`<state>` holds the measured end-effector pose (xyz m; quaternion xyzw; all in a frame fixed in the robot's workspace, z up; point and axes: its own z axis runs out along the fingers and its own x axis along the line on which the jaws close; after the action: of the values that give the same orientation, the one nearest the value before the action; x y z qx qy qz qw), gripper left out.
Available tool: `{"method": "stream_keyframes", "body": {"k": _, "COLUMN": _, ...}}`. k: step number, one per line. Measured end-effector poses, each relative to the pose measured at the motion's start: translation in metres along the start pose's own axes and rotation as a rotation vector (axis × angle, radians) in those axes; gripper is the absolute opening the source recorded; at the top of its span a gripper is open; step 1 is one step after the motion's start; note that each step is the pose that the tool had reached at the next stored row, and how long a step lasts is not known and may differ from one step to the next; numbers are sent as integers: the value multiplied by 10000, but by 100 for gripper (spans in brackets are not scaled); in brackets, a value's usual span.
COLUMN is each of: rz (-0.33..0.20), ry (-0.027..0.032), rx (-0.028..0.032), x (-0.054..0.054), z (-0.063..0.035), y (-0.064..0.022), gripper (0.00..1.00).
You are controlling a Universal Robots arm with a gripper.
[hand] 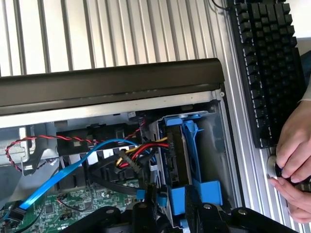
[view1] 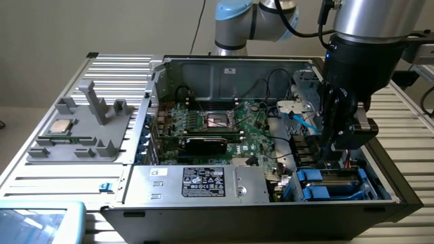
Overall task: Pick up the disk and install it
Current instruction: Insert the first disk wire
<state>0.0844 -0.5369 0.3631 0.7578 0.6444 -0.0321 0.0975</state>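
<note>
- Gripper [view1: 337, 148] lowered into drive bay [hand: 214, 145] at the open computer case's [view1: 203, 216] corner, exterior view's right.
- Fingers [hand: 192, 208] partly open, at the blue drive bay, not clamped on anything; disk sits edge-on in bay.
- Person's hand [hand: 294, 160] beside keyboard [hand: 265, 63].

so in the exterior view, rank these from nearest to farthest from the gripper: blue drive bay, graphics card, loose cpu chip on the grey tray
1. Blue drive bay, just below the gripper, at the case's corner on the exterior view's right.
2. Graphics card, mid-case on the motherboard.
3. Loose CPU chip, outside the case on the grey tray, far on the exterior view's left.
</note>
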Motion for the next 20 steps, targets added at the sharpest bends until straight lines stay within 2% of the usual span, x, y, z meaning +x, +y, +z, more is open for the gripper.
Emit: {"method": "stream_keyframes", "body": {"k": 20, "rz": 1, "ry": 4, "rx": 0, "x": 19, "z": 33, "y": -7, "gripper": 36}}
